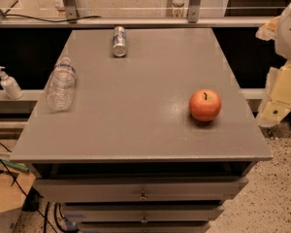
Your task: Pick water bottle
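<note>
The water bottle [61,84] is clear crinkled plastic with a pale blue-and-white label band. It lies on its side near the left edge of the grey table [136,125], cap end pointing away. My gripper [277,98] shows as cream-coloured parts at the right edge of the view, beyond the table's right side and far from the bottle. It holds nothing that I can see.
A red apple [204,105] stands on the table's right side. A small silver can [119,41] lies near the far edge. A white pump dispenser [8,84] stands on a ledge off to the left. Drawers [142,194] sit below the tabletop, with cables on the floor at left.
</note>
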Robot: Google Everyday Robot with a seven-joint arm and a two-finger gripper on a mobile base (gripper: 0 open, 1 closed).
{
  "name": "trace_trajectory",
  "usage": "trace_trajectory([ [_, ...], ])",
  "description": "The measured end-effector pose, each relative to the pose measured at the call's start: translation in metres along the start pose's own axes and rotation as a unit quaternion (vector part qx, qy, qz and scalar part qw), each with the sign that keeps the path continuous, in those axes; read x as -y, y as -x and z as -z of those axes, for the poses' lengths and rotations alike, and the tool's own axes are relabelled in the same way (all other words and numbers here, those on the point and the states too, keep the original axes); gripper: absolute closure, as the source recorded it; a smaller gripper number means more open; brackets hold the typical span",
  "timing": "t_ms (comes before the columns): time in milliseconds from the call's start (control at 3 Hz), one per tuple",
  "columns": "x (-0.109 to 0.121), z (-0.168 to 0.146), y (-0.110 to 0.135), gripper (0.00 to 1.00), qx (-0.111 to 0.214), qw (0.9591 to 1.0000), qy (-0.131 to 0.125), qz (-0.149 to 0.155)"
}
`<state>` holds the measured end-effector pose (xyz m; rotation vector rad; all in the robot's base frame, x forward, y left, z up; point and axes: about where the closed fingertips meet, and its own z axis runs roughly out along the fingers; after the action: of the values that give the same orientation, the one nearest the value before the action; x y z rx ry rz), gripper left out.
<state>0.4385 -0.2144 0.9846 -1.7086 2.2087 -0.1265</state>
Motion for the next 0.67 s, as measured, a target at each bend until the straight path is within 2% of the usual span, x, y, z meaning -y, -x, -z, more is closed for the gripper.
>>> trace_trajectory([
  [333, 0.000, 0.001, 0.001, 0.00, 0.001, 1.0000, -0.001, 0.001],
  [667, 0.006, 0.000, 0.038, 0.00, 0.029, 0.9976, 0.005, 0.062],
])
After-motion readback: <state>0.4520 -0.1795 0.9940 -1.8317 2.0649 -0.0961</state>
